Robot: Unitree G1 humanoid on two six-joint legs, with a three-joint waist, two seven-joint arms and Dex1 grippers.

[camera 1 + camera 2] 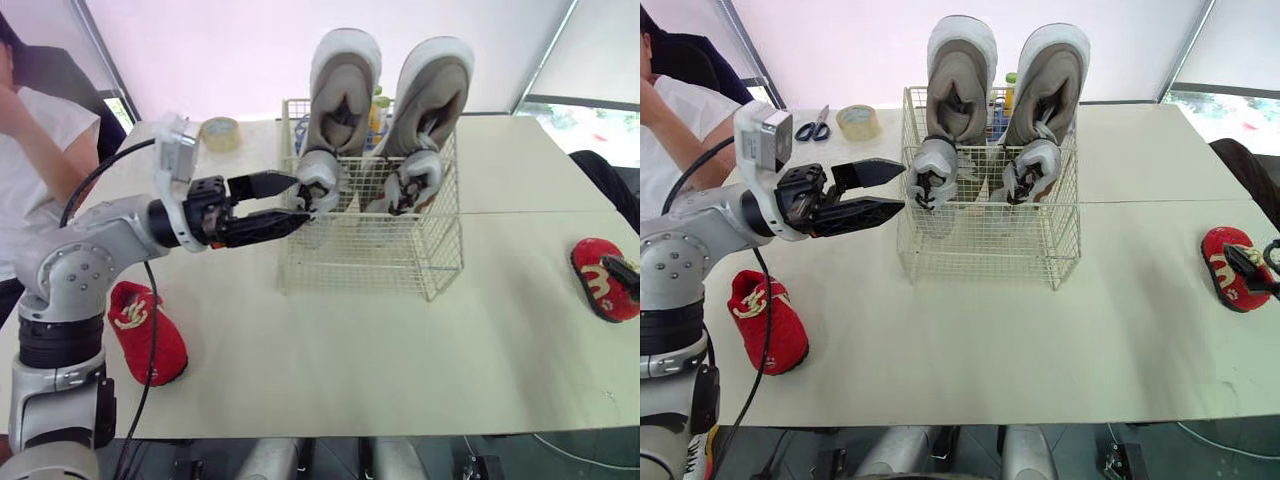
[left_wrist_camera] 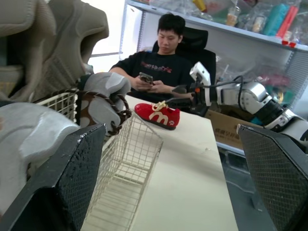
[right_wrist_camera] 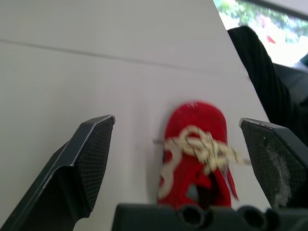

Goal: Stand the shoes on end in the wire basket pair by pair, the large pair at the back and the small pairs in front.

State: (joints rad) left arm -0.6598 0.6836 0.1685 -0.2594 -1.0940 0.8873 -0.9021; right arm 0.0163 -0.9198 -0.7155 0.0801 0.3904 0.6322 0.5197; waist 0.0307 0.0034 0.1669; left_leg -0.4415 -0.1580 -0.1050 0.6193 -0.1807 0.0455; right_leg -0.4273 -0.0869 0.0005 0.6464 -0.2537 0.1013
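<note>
- Right wrist view first: look there for the right claw (image 3: pixel 175 121), spread wide apart and empty, with one red shoe (image 3: pixel 192 159) flat on the worktop (image 3: pixel 57 62) between the fingers, seemingly untouched.
- Read the step in hand as the pickup of this shoe, one of the last pair outside the basket.
- Come down squarely over the shoe's middle and close across the sides of the upper, not on the loose cream lace.
- Grip firmly enough to tip the shoe on end without it swinging; expect soft fabric to give under the fingers.
- Note the wire basket (image 1: pixel 980 250) at mid-worktop, well apart from this shoe: large grey pair (image 1: pixel 960 70) upright at the back, small grey pair (image 1: pixel 933 170) on end just in front of it, front strip bare.
- Aim for that bare front strip; lower straight down, clear of the rim wires and of the grey shoes, then release only once the shoe rests against the mesh.
- Mind the left claw (image 1: pixel 900 188): fingers apart, holding nothing, just beside the basket's left wall at the level of the small grey shoe there.
- Draw it away from the mesh before the right arm arrives, or send it to the other red shoe (image 1: pixel 768 318) on the worktop at the robot's left.
- Leave the tape roll (image 1: pixel 857 120) and scissors (image 1: pixel 813 125) at the far left alone.
</note>
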